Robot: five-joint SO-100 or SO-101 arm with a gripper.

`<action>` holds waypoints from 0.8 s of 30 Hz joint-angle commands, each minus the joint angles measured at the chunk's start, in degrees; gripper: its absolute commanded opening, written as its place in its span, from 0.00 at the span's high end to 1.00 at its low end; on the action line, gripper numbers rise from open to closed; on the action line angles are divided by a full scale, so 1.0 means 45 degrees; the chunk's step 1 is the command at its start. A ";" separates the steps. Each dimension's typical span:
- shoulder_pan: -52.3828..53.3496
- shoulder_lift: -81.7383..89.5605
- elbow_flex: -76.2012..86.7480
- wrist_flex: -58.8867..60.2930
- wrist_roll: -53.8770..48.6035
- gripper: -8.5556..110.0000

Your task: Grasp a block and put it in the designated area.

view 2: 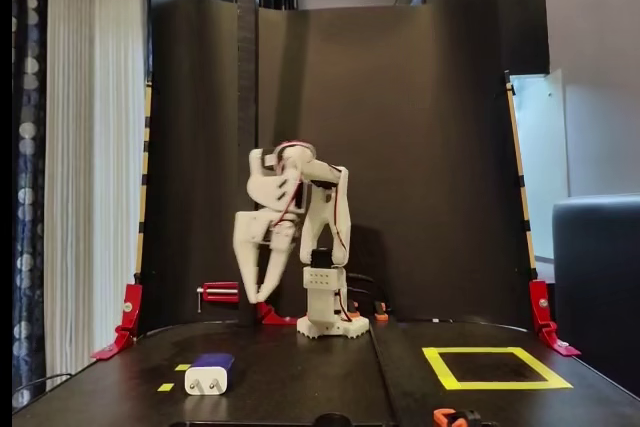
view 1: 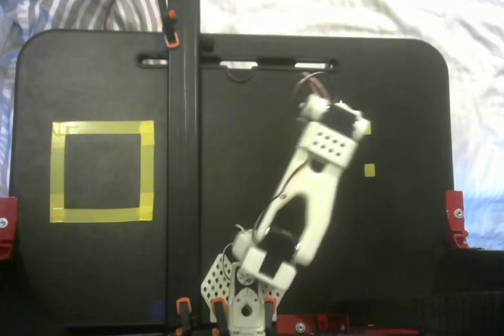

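Black board (view 1: 94, 76) laid over white and grey-striped bedding in the fixed view from above; in the front-facing fixed view the same board (view 2: 300, 377) sits before a tall black backdrop (view 2: 400, 147), with white curtains (view 2: 85, 147) at that view's left. A vertical black pole (view 1: 183, 155) crosses the view from above, held by orange-tipped clamps. White arm (view 1: 303, 202) rises from its base (view 2: 325, 312) at the back of the board in the front view, folded over and pointing down. Gripper (view 2: 262, 292) hangs raised, tip clear of the board surface; jaws pressed together, holding nothing. In the view from above the gripper end is hidden under the wrist body. The block (view 2: 210, 372), dark blue on top with a white face toward the camera, lies on the board nearly beneath the raised gripper and slightly to its left in the front view, clearly apart from it, nothing touching it. A small yellow tape mark (view 2: 166, 386) sits just left of the block. The designated area (view 2: 495, 367), a yellow tape square with black inside, lies well to the gripper's right in the front view; from above it (view 1: 101, 127) shows at far left of the arm, beyond the pole. Small yellow square (view 1: 369, 169) just right of the wrist from above.
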 commanded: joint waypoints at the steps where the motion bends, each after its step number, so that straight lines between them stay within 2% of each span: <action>1: 0.0508 -0.0371 -0.0938 -0.0059 -0.0352 0.93; 21: 0.1992 -0.4102 -0.2031 -0.2852 -0.1348 0.92; 24: 0.1953 -0.4102 -0.2031 -0.2852 -0.1348 0.87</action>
